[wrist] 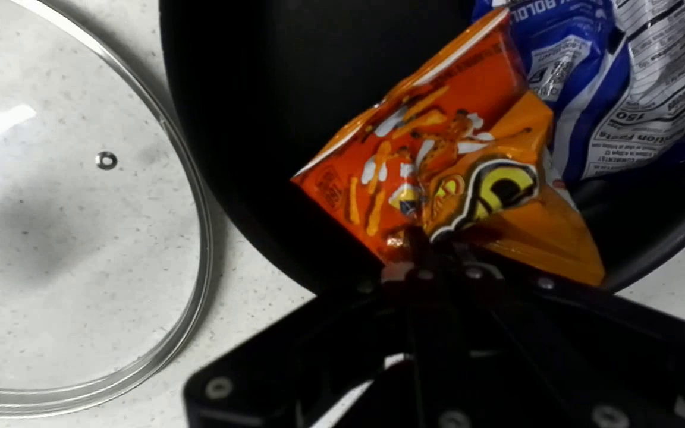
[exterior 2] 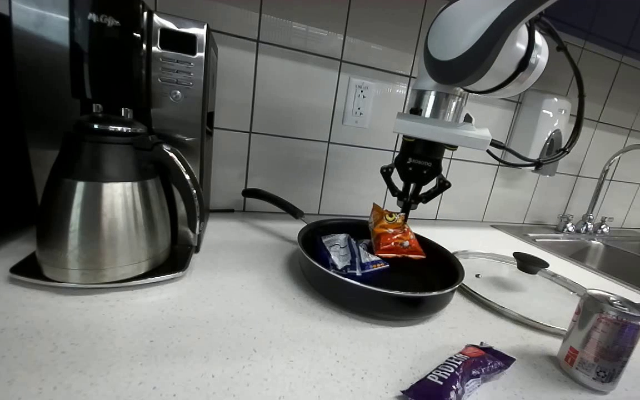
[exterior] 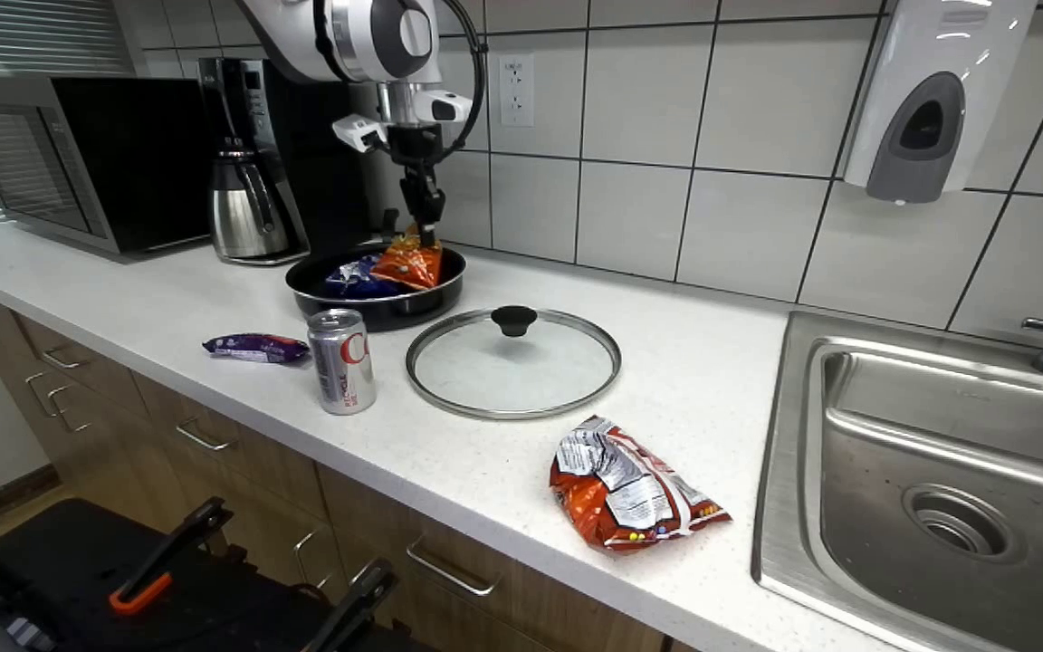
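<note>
My gripper [exterior 2: 406,210] points down over the black frying pan [exterior 2: 375,306], its fingers together on one edge of a small orange snack bag [exterior 2: 395,236]. In the wrist view the orange bag [wrist: 378,172] is creased where the dark fingers pinch it; the fingertips themselves are partly lost in shadow. The bag stands tilted within the pan's rim; whether its lower edge touches the pan floor I cannot tell. Beside it in the pan lies a blue and silver bag [wrist: 610,113], which shows in both exterior views too.
A glass lid [exterior: 514,371] lies next to the pan. Nearby are a silver can [exterior: 341,362], a purple bar wrapper [exterior 2: 459,373] and a red bag [exterior: 626,493]. The pan handle [exterior 2: 273,201] points toward the tiled wall, near the coffee maker [exterior 2: 103,222]. A sink [exterior: 956,507] borders the counter.
</note>
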